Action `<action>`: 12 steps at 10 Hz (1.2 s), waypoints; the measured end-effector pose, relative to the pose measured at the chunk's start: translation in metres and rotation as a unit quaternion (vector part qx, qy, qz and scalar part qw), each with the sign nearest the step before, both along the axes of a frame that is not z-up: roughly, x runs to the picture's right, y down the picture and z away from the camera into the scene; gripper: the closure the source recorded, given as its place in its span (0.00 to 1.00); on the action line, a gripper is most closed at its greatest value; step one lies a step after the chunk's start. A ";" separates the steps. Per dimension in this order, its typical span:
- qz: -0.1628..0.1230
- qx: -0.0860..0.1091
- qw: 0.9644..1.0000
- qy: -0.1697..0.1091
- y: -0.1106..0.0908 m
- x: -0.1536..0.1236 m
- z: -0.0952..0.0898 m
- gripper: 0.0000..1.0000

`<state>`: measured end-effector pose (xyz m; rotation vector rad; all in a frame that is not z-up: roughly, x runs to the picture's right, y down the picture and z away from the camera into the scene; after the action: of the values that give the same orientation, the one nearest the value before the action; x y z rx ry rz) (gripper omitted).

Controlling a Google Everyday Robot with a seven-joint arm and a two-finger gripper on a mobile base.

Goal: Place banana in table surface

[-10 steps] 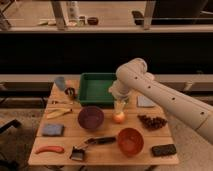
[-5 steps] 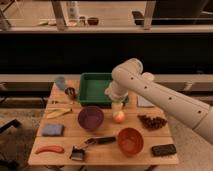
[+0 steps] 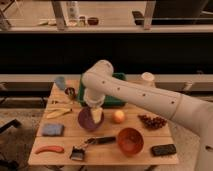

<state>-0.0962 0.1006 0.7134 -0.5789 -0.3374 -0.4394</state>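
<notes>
The banana (image 3: 58, 113) is pale yellow and lies flat on the light tan table surface (image 3: 107, 156), at the left, just left of the purple bowl (image 3: 85, 121). My gripper (image 3: 96, 114) hangs from the white arm over the right part of the purple bowl, to the right of the banana and apart from it. A pale shape shows at the gripper's tip, well above the bowl; it is the gripper's own fingers.
A green tray (image 3: 118, 100) stands behind the arm. An orange fruit (image 3: 118, 116), grapes (image 3: 152, 121), an orange bowl (image 3: 130, 141), a black block (image 3: 164, 149), a brush (image 3: 85, 147), a carrot-like object (image 3: 49, 149), a blue sponge (image 3: 52, 130) and cups (image 3: 60, 82) lie around.
The arm has swung left, from in front of the green tray near the orange fruit to over the purple bowl. The banana has not moved.
</notes>
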 end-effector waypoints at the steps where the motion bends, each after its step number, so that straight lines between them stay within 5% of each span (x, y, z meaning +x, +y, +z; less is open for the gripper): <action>1: -0.012 -0.002 1.000 -0.007 0.003 -0.026 -0.002 0.20; 7: -0.036 -0.013 0.999 -0.037 0.001 -0.163 0.017 0.20; 12: 0.014 -0.034 0.999 -0.039 -0.007 -0.183 0.059 0.20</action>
<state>-0.2791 0.0932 0.7729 -0.6237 -0.4348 -0.4258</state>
